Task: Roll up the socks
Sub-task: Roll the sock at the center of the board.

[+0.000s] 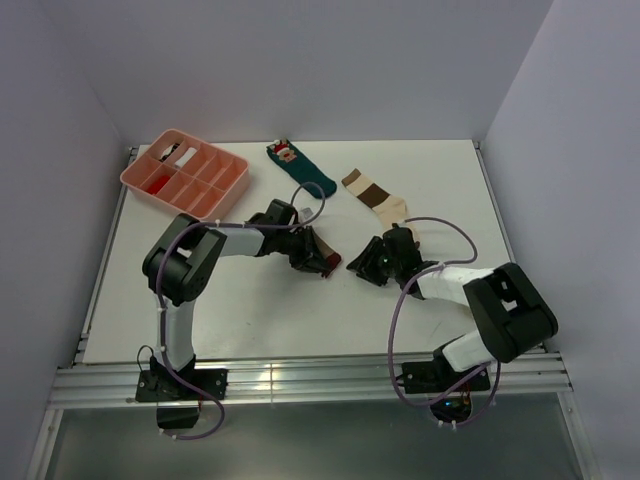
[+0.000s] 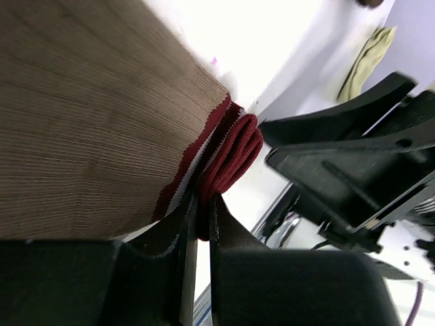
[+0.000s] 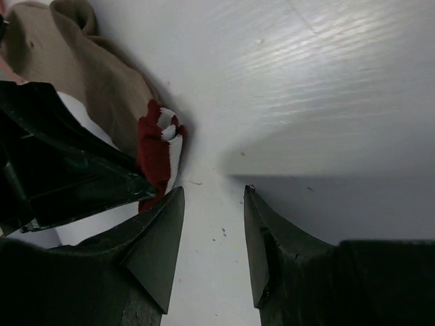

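The tan-brown sock (image 1: 316, 246) lies mid-table, its red-and-white cuff (image 1: 331, 263) pointing right. My left gripper (image 1: 308, 257) is shut on that cuff: in the left wrist view the red fold (image 2: 231, 153) is pinched at the gripper (image 2: 202, 204), with the ribbed tan fabric (image 2: 81, 122) stretching away to the left. My right gripper (image 1: 362, 262) sits just right of the cuff. In the right wrist view it (image 3: 214, 193) stands open over bare table, the cuff (image 3: 155, 153) beside its left finger. The cream sock with brown bands (image 1: 375, 194) lies flat behind it, apart from both grippers.
A dark teal sock with a red-and-white figure (image 1: 300, 168) lies at the back centre. A pink divided tray (image 1: 226, 192) stands at the back left. White walls close in the table on three sides. The two grippers are close together.
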Robot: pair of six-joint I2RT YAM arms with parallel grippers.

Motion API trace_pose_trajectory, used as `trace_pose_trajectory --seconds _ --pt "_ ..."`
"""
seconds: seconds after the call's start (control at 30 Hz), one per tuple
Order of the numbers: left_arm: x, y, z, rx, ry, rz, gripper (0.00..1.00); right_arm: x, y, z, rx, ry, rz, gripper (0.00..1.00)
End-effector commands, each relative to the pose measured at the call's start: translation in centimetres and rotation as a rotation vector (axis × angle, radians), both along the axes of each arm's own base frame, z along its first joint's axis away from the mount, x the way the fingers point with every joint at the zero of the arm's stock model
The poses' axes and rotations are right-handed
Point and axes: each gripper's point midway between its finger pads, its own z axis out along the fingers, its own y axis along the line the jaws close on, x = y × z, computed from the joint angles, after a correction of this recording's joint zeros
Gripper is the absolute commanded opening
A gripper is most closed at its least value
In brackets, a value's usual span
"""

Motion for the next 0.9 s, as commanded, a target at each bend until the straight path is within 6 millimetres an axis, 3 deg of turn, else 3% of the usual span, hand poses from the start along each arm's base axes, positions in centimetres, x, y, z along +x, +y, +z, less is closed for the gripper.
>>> trace_pose_trajectory --seconds 0.0,0.33,0.87 --pt "0.8 -0.2 0.4 -0.056 0.035 0.051 0.0 1.3 1.6 0.9 0.082 -0.059 -0.002 0.48" --pt "1.3 -0.4 0.4 -0.111 0.097 0.081 0.0 1.3 2.7 -2.2 0.107 -0.002 0.009 0.46" --pt "1.5 -0.2 0.5 -0.142 0.136 0.083 0.0 1.0 2.5 -5.5 0.09 0.08 -0.025 0.41"
